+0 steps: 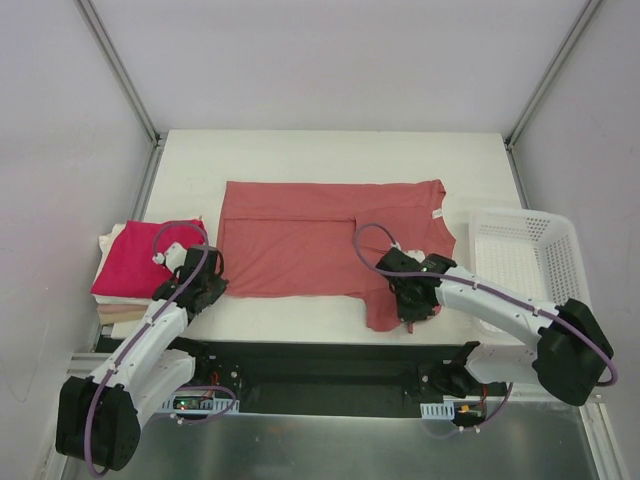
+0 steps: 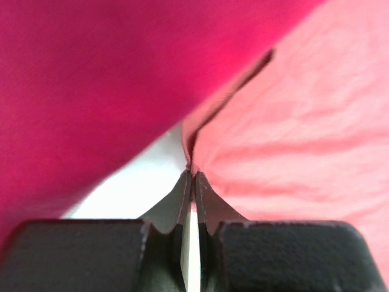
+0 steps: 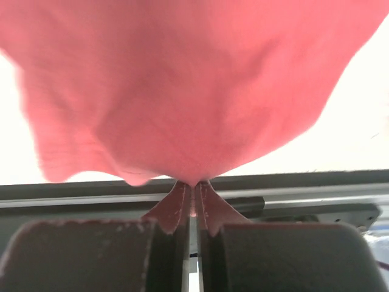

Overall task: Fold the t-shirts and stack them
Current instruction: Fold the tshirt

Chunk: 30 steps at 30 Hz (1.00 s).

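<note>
A salmon t-shirt (image 1: pixel 310 240) lies spread flat across the middle of the table. One flap of it (image 1: pixel 383 310) reaches toward the near edge. My left gripper (image 1: pixel 212 284) is shut on the shirt's near left corner; the left wrist view shows the jaws (image 2: pixel 193 176) pinching a salmon fold (image 2: pixel 304 140) beside the magenta cloth (image 2: pixel 91 91). My right gripper (image 1: pixel 411 308) is shut on the near flap, and salmon fabric (image 3: pixel 194 85) bunches up from its closed tips (image 3: pixel 194 185). A magenta folded t-shirt (image 1: pixel 135 262) tops a stack of cream folded ones (image 1: pixel 115 312) at the left.
A white mesh basket (image 1: pixel 530 250) stands at the right, next to the right arm. The black rail (image 1: pixel 330 365) along the table's near edge runs just below both grippers. Grey walls close in the table at the left, right and back.
</note>
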Motion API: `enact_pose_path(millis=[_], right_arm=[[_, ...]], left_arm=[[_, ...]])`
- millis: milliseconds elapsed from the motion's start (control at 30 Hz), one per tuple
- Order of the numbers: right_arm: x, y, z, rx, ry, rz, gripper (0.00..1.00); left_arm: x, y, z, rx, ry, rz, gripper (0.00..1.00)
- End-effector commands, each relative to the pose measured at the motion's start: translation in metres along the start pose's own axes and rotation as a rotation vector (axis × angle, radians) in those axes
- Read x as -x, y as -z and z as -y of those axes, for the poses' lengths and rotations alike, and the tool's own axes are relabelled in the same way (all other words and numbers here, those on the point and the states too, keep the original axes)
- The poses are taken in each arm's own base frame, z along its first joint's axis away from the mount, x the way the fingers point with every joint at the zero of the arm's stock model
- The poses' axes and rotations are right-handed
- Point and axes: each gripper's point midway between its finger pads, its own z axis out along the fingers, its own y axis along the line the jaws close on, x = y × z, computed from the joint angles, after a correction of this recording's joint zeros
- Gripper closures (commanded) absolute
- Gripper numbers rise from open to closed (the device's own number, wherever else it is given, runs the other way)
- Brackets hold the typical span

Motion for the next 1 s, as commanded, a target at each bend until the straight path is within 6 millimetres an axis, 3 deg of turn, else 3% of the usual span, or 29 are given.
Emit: enact_pose_path(millis=[0, 200, 433, 633, 700, 733, 900, 967], right_arm=[[0.043, 0.032, 0.008, -0.039, 0.016, 0.121, 0.99], [0.11, 0.069, 0.022, -0.068, -0.074, 0.267, 1.0], [0.174, 0.086, 0.033, -0.065, -0.109, 0.301, 0.99], [0.218, 0.069, 0.035, -0.063, -0.112, 0.244, 1.0], [0.238, 0.074, 0.038, -0.052, -0.128, 0.265, 0.99], [0.243, 0.066, 0.038, -0.059, -0.125, 0.244, 1.0], [0.286, 0.063, 0.047, -0.053, -0.141, 0.258, 1.0], [0.292, 0.045, 0.049, -0.058, -0.14, 0.213, 1.0]], left_arm=[[0.025, 0.013, 0.024, -0.056, -0.004, 0.051, 1.0], [0.044, 0.013, 0.048, -0.066, -0.016, 0.06, 1.0], [0.071, 0.001, 0.075, -0.048, -0.035, 0.058, 1.0], [0.098, -0.015, 0.096, -0.035, -0.038, 0.058, 1.0], [0.104, -0.023, 0.107, -0.039, -0.045, 0.046, 1.0], [0.107, -0.026, 0.11, -0.04, -0.046, 0.044, 1.0], [0.118, -0.047, 0.128, -0.024, -0.059, 0.02, 1.0], [0.117, -0.058, 0.128, -0.004, -0.061, 0.003, 1.0]])
